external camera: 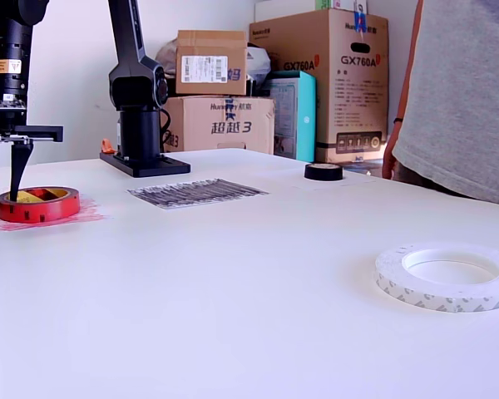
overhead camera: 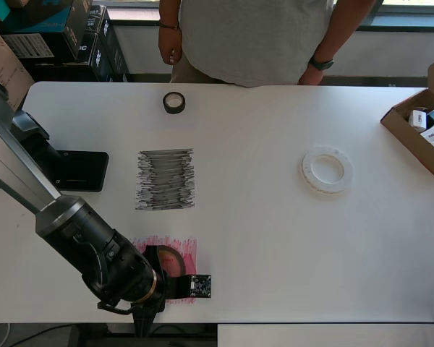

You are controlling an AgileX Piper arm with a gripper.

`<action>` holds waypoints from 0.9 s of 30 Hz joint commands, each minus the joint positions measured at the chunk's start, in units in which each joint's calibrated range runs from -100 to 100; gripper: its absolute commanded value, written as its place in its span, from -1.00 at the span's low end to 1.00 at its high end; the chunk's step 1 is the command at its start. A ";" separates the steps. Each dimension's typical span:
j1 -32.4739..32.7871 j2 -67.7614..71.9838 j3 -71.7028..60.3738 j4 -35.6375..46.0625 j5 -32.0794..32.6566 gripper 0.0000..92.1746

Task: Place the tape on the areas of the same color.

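Note:
The red-brown tape roll [external camera: 38,204] lies flat on the red-pink scribbled patch [external camera: 75,218]. My gripper [external camera: 4,176] hangs straight down over the roll's left edge in the exterior view. It is open, with one finger inside the ring and one outside. From overhead the gripper [overhead camera: 161,266] covers most of the roll [overhead camera: 172,254] and part of the patch [overhead camera: 186,247]. The small black roll [overhead camera: 174,103] lies at the table's far side, apart from the black-grey patch [overhead camera: 166,179]. The wide white roll [overhead camera: 326,170] lies on the plain tabletop at the overhead view's right.
A person [overhead camera: 253,36] stands at the far table edge. An open cardboard box [overhead camera: 418,131] with small packs sits at the overhead view's right edge. The arm's black base [overhead camera: 69,170] stands at the left. Stacked cartons [external camera: 316,75] stand behind the table.

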 commanded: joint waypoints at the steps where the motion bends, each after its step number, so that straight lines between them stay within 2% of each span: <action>1: 0.15 -0.02 -0.06 -0.39 0.17 -0.02; 10: 0.47 -5.25 0.57 -0.39 0.09 -0.01; 19: 0.55 -17.23 -2.24 0.37 0.00 -0.01; 27: 6.78 -28.73 -9.97 0.54 0.66 -0.01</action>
